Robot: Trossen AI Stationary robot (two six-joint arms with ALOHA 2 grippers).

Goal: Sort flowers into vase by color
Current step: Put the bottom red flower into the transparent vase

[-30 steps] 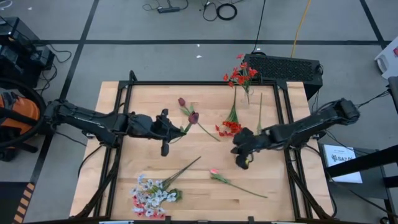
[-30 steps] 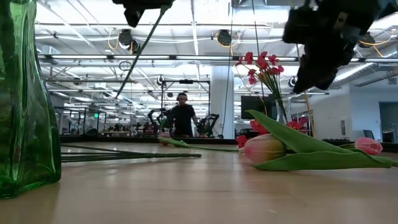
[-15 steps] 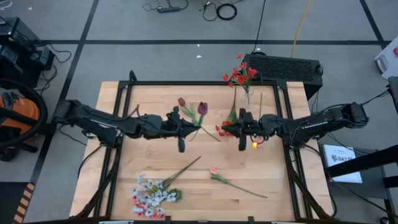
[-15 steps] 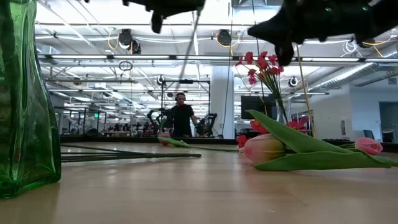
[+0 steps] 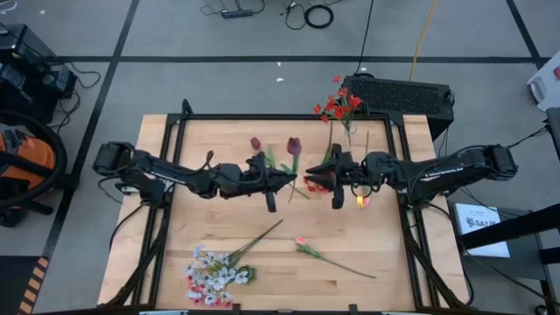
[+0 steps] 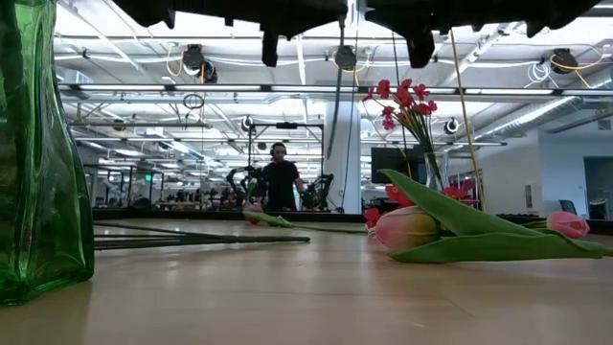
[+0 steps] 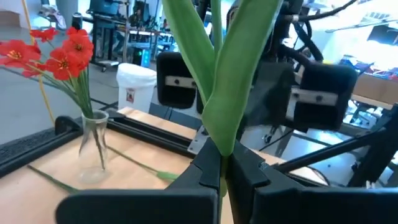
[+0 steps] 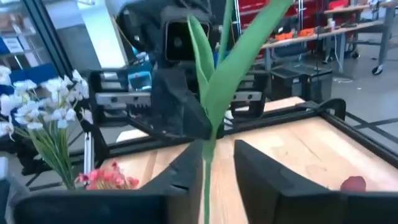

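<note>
Left gripper clamps the maroon tulip stem mid-table. Right gripper faces it, fingers parted short of the same stem.

The table is pale, smooth matt wood, framed in black metal. Arms and fingers look like matt black plastic. The stem has a waxy plastic sheen. The green vase is glossy glass.
</note>
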